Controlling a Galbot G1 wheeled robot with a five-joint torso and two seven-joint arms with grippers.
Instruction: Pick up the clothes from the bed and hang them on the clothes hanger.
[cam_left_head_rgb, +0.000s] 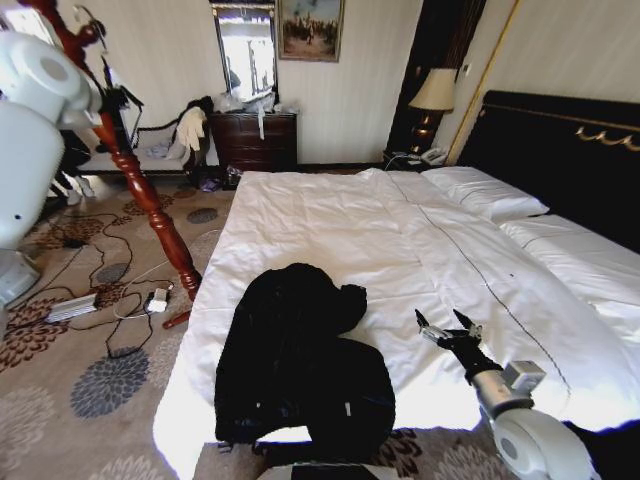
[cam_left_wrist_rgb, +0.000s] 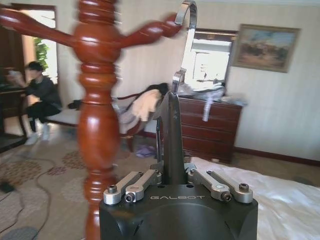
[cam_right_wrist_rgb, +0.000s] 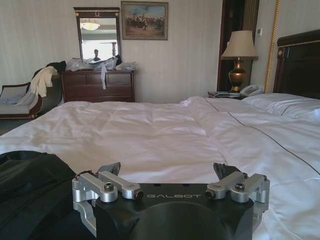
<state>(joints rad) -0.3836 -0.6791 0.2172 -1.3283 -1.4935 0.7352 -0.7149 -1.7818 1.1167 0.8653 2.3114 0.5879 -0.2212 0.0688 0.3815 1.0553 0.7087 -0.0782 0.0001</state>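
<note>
Left arm: raised at the far left of the head view, up beside the top of the red-brown wooden coat stand.
Left gripper: fingers closed on the black hanger, held upright; its silver hook curves just beside a branch of the coat stand.
Floor: patterned carpet with cables, left of the bed.
Jacket: black, crumpled in a heap on the near left part of the bed, close to the foot edge, a small white tag showing.
Bed: wide, wrinkled white sheets, white pillows at the far right against a black headboard.
Right gripper: low over the sheet just right of the jacket, fingers spread wide, holding nothing.
</note>
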